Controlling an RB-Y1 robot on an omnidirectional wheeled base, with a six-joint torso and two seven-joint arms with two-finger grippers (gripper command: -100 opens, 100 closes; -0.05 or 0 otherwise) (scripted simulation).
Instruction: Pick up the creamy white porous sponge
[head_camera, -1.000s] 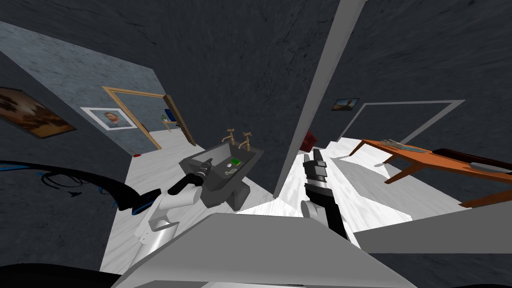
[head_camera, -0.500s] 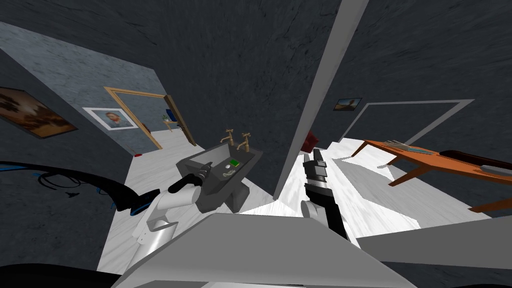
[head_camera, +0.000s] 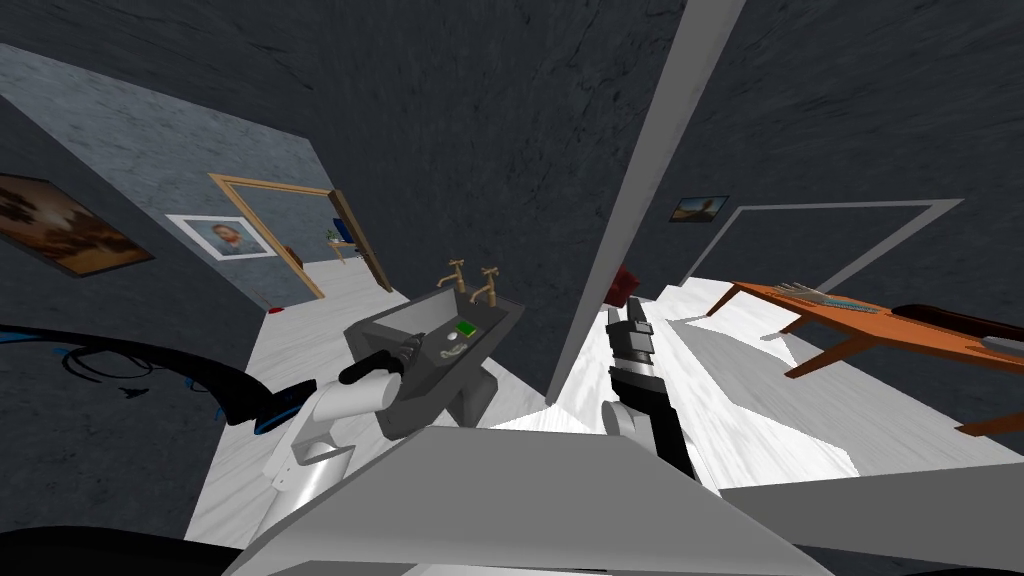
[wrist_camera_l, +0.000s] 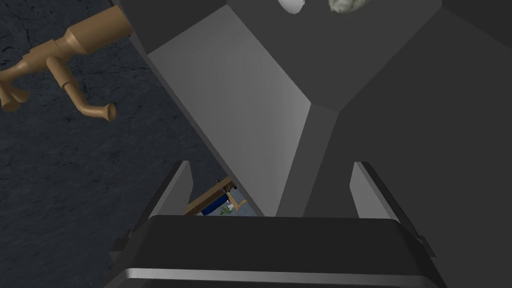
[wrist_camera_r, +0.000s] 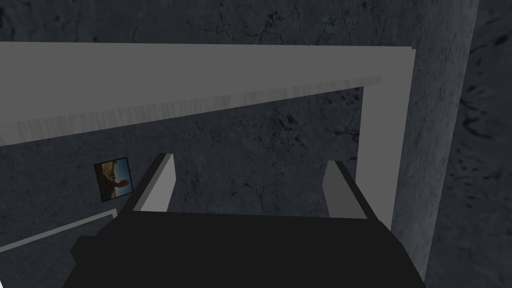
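sponge (head_camera: 453, 350), a pale creamy lump, lies on the sink (head_camera: 395, 322) floor toward the sink's right side, with a green block (head_camera: 466, 326) just behind it, nearer the taps. left gripper (head_camera: 408, 350) is inside the sink at its near left, well short of the sponge. its fingers are spread wide with nothing between them and are touching nothing.

left wrist view: left gripper (wrist_camera_l: 272, 167) points along the sink's grey inner wall, and its two fingers (wrist_camera_l: 176, 192) frame a corner of the basin. the sponge (wrist_camera_l: 347, 5) sits far ahead of the fingertips, cut by the frame edge, with a smooth white piece (wrist_camera_l: 292, 5) just beside it. the head view shows that white piece too small to tell. one brown tap (wrist_camera_l: 65, 65) sticks out over the sink rim against a dark wall.

the head view shows both taps (head_camera: 456, 270) at the sink's back edge.

left arm: the white forearm (head_camera: 345, 395) comes in from the sink's near left, and the dark wrist bends over the rim down into the basin.

right gripper (head_camera: 628, 325) is held out well right of the sink, past a grey wall edge (head_camera: 640, 180), with the forearm straight and pointing forward. right wrist view: right gripper (wrist_camera_r: 250, 165) has its fingers parted wide and holds nothing.
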